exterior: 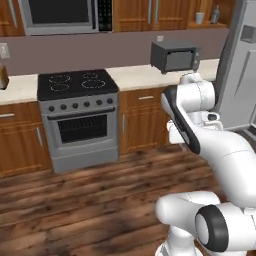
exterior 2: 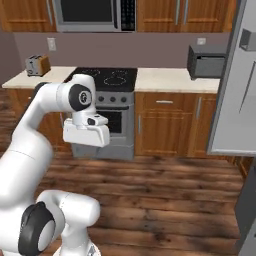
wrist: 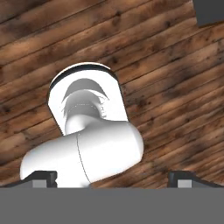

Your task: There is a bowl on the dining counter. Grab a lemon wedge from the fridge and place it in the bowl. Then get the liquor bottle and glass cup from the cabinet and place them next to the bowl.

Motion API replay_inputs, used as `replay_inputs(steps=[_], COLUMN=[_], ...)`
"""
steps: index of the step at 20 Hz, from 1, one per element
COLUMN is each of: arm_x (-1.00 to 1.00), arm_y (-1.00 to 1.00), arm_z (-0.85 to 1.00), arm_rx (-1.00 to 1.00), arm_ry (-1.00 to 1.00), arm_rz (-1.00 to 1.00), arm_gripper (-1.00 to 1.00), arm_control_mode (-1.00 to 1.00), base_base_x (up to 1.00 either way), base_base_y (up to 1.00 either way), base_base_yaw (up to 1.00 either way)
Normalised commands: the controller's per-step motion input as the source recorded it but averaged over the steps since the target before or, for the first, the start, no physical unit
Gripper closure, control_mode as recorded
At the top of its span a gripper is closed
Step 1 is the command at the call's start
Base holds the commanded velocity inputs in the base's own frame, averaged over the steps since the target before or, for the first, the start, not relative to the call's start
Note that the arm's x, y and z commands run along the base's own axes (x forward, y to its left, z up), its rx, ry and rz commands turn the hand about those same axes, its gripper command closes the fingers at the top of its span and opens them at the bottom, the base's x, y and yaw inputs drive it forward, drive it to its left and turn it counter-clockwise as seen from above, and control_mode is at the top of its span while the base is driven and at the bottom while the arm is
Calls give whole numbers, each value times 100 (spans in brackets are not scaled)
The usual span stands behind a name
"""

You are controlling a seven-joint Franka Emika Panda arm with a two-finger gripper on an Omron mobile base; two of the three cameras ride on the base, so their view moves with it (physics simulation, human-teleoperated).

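In the left base view, the fridge (exterior: 239, 75) stood at the right edge, beside a tabletop (exterior: 135, 75) carrying a dark toaster oven (exterior: 175, 56). High on an open cabinet (exterior: 210, 15) shelf sat the glass cup (exterior: 199, 18) next to a pale bottle (exterior: 215, 15) (too small to make out).

In the right base view, the fridge's steel door (exterior 2: 235, 85) filled the right side; a stove (exterior 2: 107, 107) stood behind the arm.

In the hand view, the jaws (wrist: 113, 178) pointed down at the wooden floor (wrist: 166, 78), fingertips (wrist: 43, 177) spread fully apart, holding nothing.
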Motion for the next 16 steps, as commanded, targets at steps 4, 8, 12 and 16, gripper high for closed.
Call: replay_inputs(steps=[4,8,12,16], arm_x=[0,0,0,0], arm_y=[0,0,0,0], arm_z=[0,0,0,0], arm_rx=[0,0,0,0], arm_ry=[0,0,0,0], arm_rz=[0,0,0,0], arm_gripper=[-100,-100,-100,-100], arm_control_mode=[100,100,100,100], base_base_x=[100,100,100,100], base_base_y=[44,34,20,13], base_base_yaw=[-26,-24,-18,-4])
